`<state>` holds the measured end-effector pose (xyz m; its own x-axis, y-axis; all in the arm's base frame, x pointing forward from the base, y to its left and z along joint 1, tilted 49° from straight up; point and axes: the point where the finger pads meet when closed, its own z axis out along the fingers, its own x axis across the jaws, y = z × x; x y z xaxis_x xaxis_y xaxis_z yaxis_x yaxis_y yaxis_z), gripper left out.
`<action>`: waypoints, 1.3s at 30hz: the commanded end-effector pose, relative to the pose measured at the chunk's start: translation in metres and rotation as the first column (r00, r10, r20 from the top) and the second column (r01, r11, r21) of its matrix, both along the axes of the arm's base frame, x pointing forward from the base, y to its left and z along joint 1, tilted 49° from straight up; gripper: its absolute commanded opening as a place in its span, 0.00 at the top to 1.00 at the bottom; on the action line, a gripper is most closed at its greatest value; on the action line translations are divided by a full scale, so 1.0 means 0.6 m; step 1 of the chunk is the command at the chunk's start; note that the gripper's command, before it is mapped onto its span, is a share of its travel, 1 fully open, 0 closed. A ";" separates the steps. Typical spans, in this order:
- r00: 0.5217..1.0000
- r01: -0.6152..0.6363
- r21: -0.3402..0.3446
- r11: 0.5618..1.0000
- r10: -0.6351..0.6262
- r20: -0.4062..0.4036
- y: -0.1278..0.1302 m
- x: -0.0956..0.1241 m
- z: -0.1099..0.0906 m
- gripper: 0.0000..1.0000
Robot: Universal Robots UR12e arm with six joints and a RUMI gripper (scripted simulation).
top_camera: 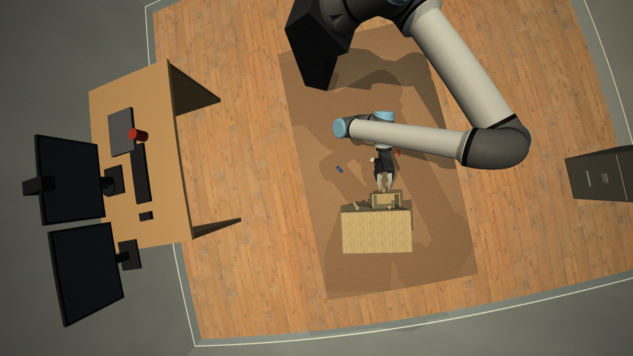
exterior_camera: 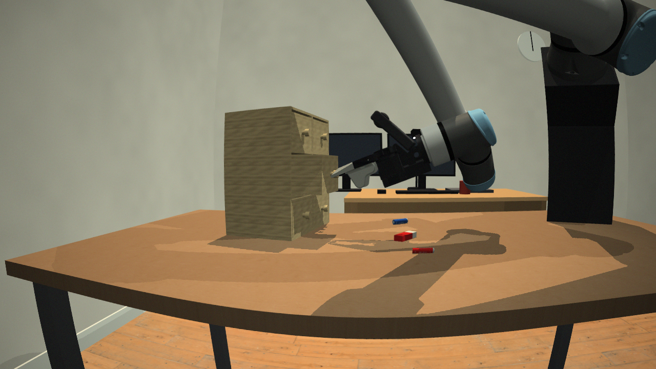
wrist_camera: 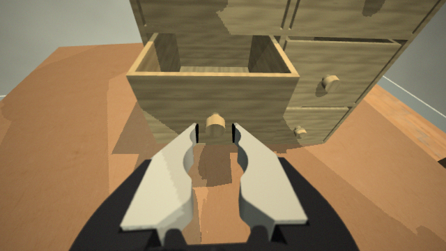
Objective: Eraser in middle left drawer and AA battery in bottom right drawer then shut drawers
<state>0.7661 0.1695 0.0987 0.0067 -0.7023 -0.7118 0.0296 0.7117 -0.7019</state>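
Note:
The wooden chest [top_camera: 376, 232] [exterior_camera: 257, 174] [wrist_camera: 256, 15] stands upright. Its middle-row left drawer [exterior_camera: 307, 174] [wrist_camera: 209, 90] is pulled well out; the visible part of its inside is empty. My gripper [top_camera: 384, 189] [exterior_camera: 333, 175] [wrist_camera: 214, 125] is partly open, its fingertips either side of that drawer's knob [wrist_camera: 215, 122] with gaps on both sides. The red-and-white eraser [top_camera: 372, 159] [exterior_camera: 405, 236] lies on the table. A blue battery [top_camera: 339, 168] [exterior_camera: 400, 221] and a red battery [top_camera: 398, 152] [exterior_camera: 423, 250] lie either side of it; I cannot read which is AA.
The middle-row right drawer [wrist_camera: 348, 70] shows a dark gap along its top. The bottom right drawer [wrist_camera: 315, 120] looks shut. The arm hangs over the table [top_camera: 362, 279] [exterior_camera: 206, 284]. A side desk [top_camera: 161, 177] [exterior_camera: 445, 199] with monitors and a red cup [top_camera: 138, 134] stands apart.

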 end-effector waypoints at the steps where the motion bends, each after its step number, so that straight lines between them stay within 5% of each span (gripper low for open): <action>1: 1.000 0.000 0.000 1.000 0.000 0.000 0.001 -0.004 -0.001 0.80; 19: 1.000 0.000 0.000 1.000 0.000 0.000 0.018 -0.068 -0.019 0.80; 39: 1.000 0.000 0.000 1.000 0.000 0.000 0.021 -0.088 -0.021 0.80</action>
<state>0.7170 0.1823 0.0856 0.0067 -0.7023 -0.7118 0.0296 0.7117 -0.7019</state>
